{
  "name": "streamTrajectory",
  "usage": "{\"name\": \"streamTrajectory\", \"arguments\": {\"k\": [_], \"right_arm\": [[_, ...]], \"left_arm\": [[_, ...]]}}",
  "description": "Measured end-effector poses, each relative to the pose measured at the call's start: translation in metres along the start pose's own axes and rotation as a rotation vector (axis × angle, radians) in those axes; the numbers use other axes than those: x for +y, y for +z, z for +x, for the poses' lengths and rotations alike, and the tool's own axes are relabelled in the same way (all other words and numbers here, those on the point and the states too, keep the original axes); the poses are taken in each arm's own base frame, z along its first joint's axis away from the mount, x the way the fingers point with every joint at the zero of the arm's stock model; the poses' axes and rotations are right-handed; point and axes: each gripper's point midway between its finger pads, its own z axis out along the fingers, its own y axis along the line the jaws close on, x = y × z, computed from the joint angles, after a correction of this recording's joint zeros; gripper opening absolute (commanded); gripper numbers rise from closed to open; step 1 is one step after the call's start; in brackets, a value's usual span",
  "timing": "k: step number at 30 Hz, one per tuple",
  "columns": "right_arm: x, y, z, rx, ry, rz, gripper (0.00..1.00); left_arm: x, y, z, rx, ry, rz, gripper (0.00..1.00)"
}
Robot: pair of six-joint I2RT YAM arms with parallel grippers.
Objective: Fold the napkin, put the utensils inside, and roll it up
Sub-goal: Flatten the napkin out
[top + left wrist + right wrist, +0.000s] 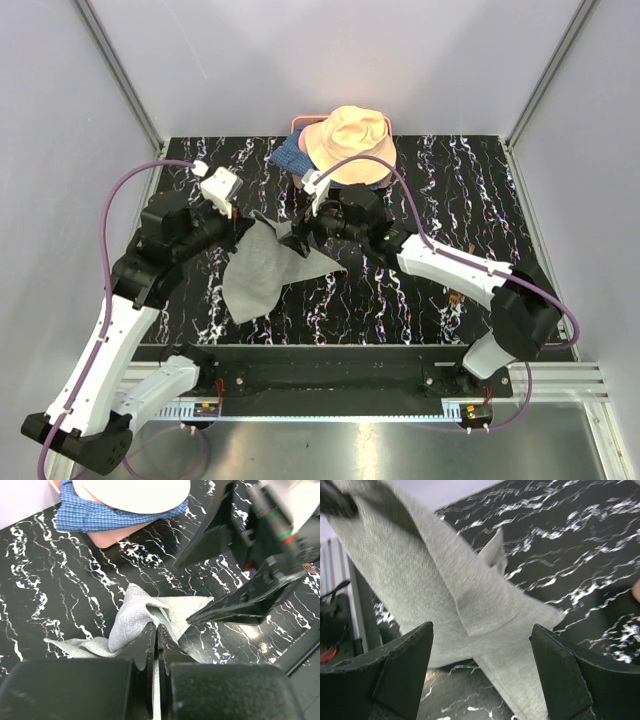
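Over the black marbled worktop, the napkin is sagging left of centre in the overhead frame, left fingers pinching its upper edge, right fingers standing spread beside it. Judging by this, the right should be taking the free corner squarely. The long axis is running lower left to upper right, one corner pointing right

One grey napkin; one peach bucket hat; one piece of blue checked fabric; one pink item, mostly hidden; one black marbled desk; two arms, the left arm and the right arm; two hands, the left hand and the right hand; of the utensils only a small copper-brown trace shows, too small to count.
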Motion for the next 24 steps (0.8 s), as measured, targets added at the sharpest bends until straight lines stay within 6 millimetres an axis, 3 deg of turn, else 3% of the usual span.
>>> {"name": "streamTrajectory", "arguments": {"k": [4,9,13,17,18,21,22,24], "right_arm": [[0.007,0.003,0.017,0.05,0.0,-0.051,0.86],[0.009,0.007,0.024,0.067,-0.007,-0.079,0.83],[0.008,0.017,0.032,0.087,-0.012,-0.094,0.74],[0.003,0.026,0.043,0.11,-0.032,-0.093,0.49],[0.002,0.026,0.046,0.118,-0.033,-0.092,0.38],[-0.001,0.027,0.05,0.127,-0.051,-0.086,0.18],[-0.002,0.027,0.05,0.127,-0.059,-0.079,0.06],[-0.005,0.028,0.05,0.126,-0.073,-0.068,0.0]], "left_arm": [[-0.004,0.001,0.001,0.005,0.005,0.024,0.0],[-0.008,0.006,0.004,0.02,0.01,0.062,0.0],[-0.012,0.009,0.006,0.03,0.012,0.092,0.0],[-0.017,0.008,0.007,0.03,0.015,0.119,0.0],[-0.018,0.008,0.007,0.029,0.018,0.126,0.0],[-0.021,0.008,0.007,0.029,0.024,0.144,0.0],[-0.021,0.008,0.008,0.03,0.026,0.147,0.0],[-0.021,0.009,0.011,0.036,0.027,0.148,0.0]]}}
